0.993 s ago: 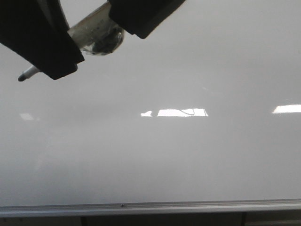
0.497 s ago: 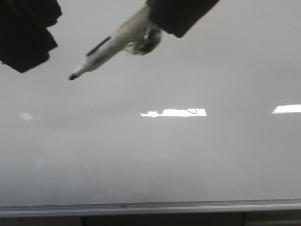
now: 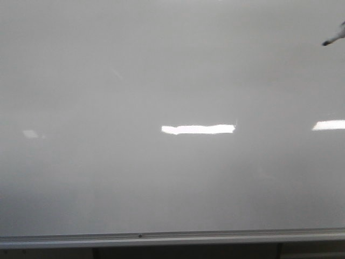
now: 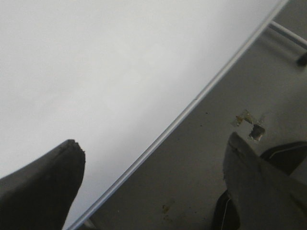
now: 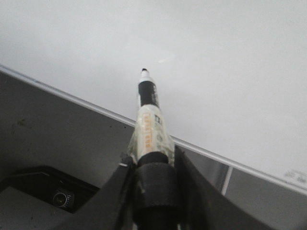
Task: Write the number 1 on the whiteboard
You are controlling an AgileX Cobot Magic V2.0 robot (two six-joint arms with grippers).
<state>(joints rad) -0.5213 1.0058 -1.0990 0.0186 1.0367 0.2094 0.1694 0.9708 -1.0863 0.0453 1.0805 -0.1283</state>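
Observation:
The whiteboard (image 3: pixel 161 70) fills the front view, with its silver bottom rail (image 3: pixel 172 236) low down. No clear black stroke of the number 1 shows on it; only a faint short mark (image 3: pixel 236 122) sits at the right end of a light reflection. My right gripper (image 5: pixel 152 177) is shut on a marker (image 5: pixel 149 124), whose black tip (image 5: pixel 143 71) points at the board (image 5: pixel 216 57). In the front view only the marker tip (image 3: pixel 330 40) shows, at the upper right edge. My left gripper (image 4: pixel 153 191) is open and empty over the board's rail (image 4: pixel 192 103).
A grey surface (image 4: pixel 206 158) lies below the board's rail, with bits of tape (image 4: pixel 249 125) on it. A black device with a round knob (image 5: pixel 60 197) sits beside my right gripper. Bright horizontal reflections (image 3: pixel 198 129) lie on the board.
The marker swung from the upper left to the far right of the front view. Both grippers have left that view; only the marker tip remains at its right edge.

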